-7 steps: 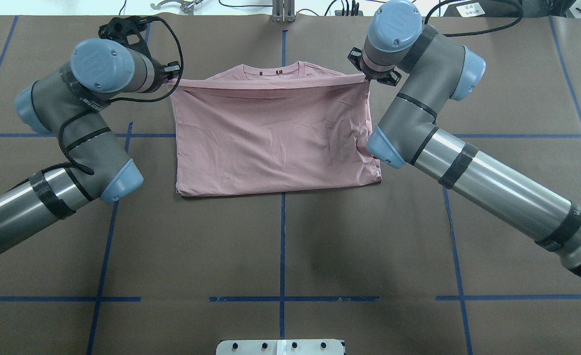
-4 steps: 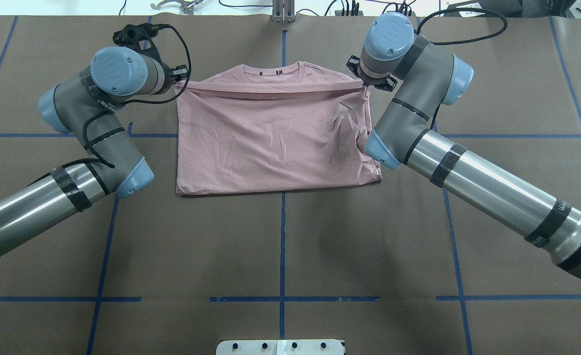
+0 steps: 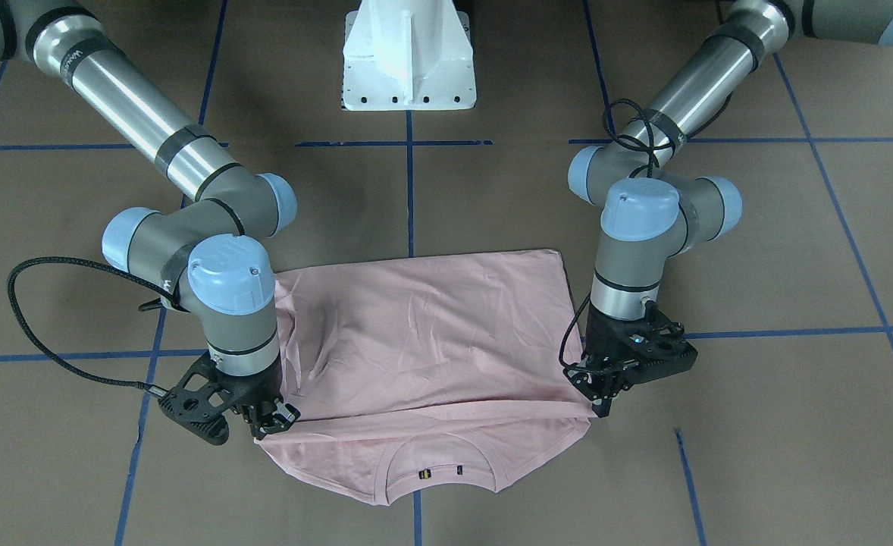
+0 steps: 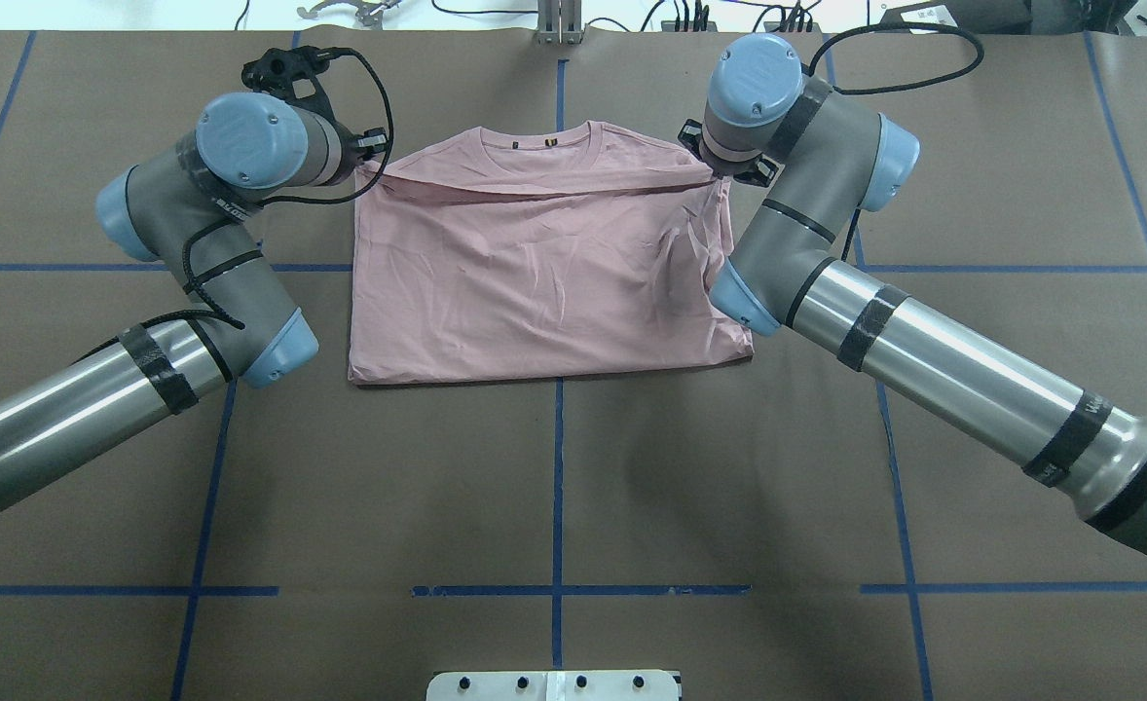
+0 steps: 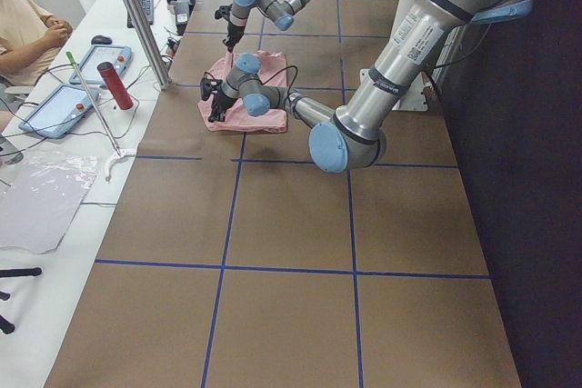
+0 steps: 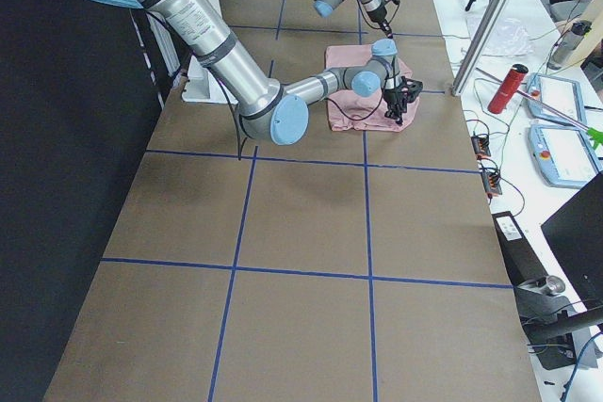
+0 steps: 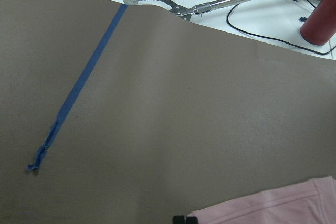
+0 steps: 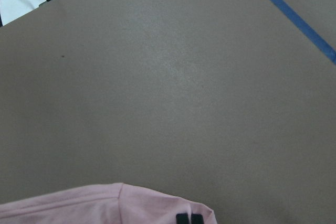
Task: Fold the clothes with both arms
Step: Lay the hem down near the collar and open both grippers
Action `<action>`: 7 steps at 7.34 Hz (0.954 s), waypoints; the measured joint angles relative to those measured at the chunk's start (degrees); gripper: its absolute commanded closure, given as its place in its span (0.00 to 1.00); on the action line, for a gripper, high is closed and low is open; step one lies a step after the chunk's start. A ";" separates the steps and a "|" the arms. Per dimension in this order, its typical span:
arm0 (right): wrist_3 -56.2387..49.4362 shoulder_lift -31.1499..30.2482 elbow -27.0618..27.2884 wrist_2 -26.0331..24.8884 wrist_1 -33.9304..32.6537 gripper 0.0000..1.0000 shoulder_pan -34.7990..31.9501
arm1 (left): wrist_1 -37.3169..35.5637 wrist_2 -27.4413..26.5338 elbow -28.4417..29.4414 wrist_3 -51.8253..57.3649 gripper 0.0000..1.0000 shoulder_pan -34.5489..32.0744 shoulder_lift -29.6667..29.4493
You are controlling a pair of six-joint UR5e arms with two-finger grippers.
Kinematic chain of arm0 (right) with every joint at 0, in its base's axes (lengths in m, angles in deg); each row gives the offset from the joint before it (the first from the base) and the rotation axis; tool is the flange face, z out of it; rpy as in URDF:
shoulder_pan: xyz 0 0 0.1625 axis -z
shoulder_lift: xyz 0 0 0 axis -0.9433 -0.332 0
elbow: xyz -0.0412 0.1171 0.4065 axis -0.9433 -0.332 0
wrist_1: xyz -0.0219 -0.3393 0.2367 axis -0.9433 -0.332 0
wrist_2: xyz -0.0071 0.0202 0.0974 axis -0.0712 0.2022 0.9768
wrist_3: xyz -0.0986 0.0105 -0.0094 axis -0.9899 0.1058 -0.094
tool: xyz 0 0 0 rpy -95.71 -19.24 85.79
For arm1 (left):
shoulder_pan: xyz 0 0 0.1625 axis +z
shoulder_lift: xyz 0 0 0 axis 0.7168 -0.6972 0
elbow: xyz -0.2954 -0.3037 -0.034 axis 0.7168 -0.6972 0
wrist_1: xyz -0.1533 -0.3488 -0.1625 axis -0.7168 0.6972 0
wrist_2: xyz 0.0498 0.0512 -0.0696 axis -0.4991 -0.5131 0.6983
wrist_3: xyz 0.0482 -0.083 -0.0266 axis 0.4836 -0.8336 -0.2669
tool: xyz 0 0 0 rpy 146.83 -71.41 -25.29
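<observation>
The pale pink T-shirt (image 4: pixel 544 282) lies plain back up at the far middle of the table, its collar (image 4: pixel 539 136) toward the far edge. Its near part is folded over toward the collar. My left gripper (image 4: pixel 367 164) is shut on the folded edge's left corner; in the front-facing view it (image 3: pixel 600 402) is on the right. My right gripper (image 4: pixel 718 171) is shut on the right corner and shows in the front-facing view (image 3: pixel 271 426) too. Each wrist view shows only a pink corner (image 7: pixel 273 208) (image 8: pixel 105 203) at the bottom. The Snoopy print is hidden.
The white pedestal base (image 3: pixel 408 53) stands at the near middle edge. Blue tape lines (image 4: pixel 556 487) grid the brown table cover. Past the far edge lie cables, a grabber tool (image 7: pixel 210 6) and a red bottle (image 7: pixel 320 22).
Both grippers have moved down with the shirt's edge. The held edge has gone from taut and straight to slack, sagging over the shirt near the collar.
</observation>
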 measured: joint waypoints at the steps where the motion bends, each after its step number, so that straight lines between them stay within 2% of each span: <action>1: -0.25 0.02 -0.27 -0.01 -0.01 1.00 0.01 | 0.63 -0.01 0.41 0.00 0.89 0.17 0.07; 3: -1.19 0.02 -0.42 -0.01 -0.01 1.00 -0.10 | 1.11 0.02 0.71 0.00 0.56 0.44 0.24; 5: -2.16 0.00 -0.43 -0.01 -0.02 1.00 -0.82 | 1.31 -0.07 0.80 -0.02 0.50 0.70 0.44; 7: -3.63 0.08 -0.35 0.01 -0.08 1.00 -1.75 | 1.36 -0.10 0.77 -0.08 0.49 0.75 0.45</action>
